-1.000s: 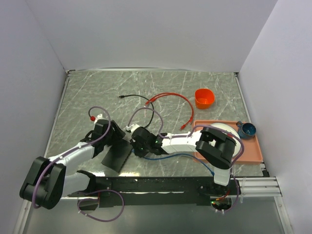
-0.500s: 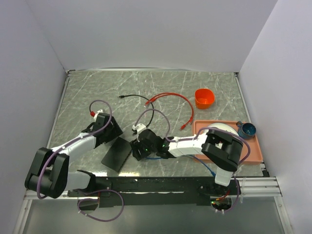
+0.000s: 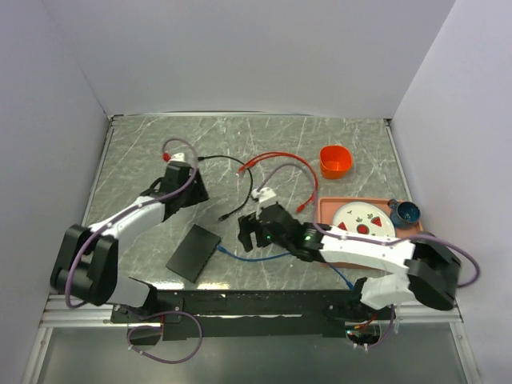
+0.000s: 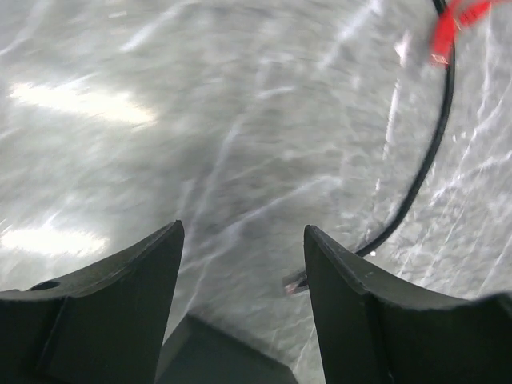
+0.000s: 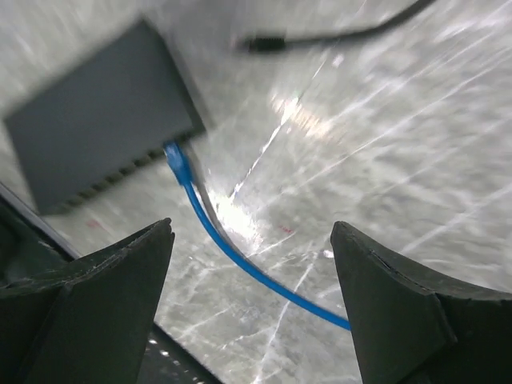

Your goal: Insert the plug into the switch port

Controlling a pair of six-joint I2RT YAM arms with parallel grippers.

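Right hand [image 3: 246, 234] withdrawn; blue plug [image 5: 175, 157] touches flat switch [image 5: 96, 120] (matte-black).

I see the switch [image 3: 194, 253] lying flat on the table [image 3: 144, 152], a thin matte-black rectangular box set askew near the front edge. From the right wrist, its side edge carries a row of small ports [image 5: 120, 172]. The plug [image 5: 174, 158] is a small blue connector, and its tip sits right against that edge, at a port toward the end of the row. I can't tell whether it's fully seated. Its blue cable [image 5: 232, 260] curves away from the box across the marbled surface, lying loose.
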